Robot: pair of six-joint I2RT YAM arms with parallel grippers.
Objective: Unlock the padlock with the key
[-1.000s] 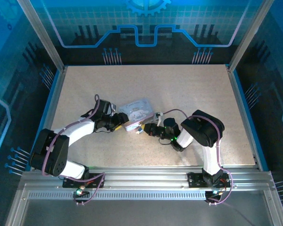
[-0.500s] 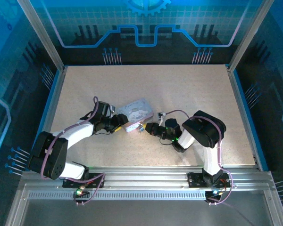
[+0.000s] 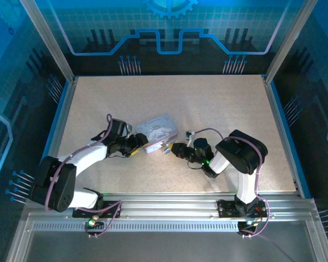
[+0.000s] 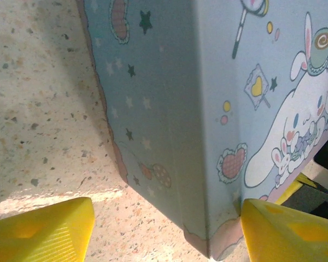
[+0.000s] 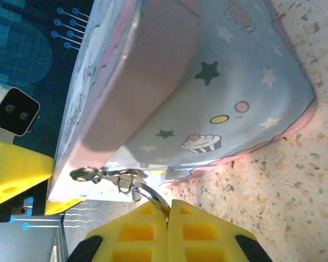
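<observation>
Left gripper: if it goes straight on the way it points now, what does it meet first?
The pale blue tin: its near corner stands between the open yellow fingers of the left gripper, probably very close.

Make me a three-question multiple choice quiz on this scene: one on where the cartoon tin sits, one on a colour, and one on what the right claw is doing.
1. Where is the tin?
A. on the metal rail
B. in the middle, between the left claw and the right claw
C. in the far right corner

2. What colour are the claw fingers?
A. yellow
B. red
C. white

3. How does the right claw stand?
A. wide open
B. clamped across the whole tin
C. shut on a silvery metal loop at the tin's clasp

Answers:
1. B: the top view shows both claws meeting at the tin.
2. A: both wrist views show yellow fingers.
3. C: the right wrist view shows the fingers pressed together with the loop caught between them.
</observation>
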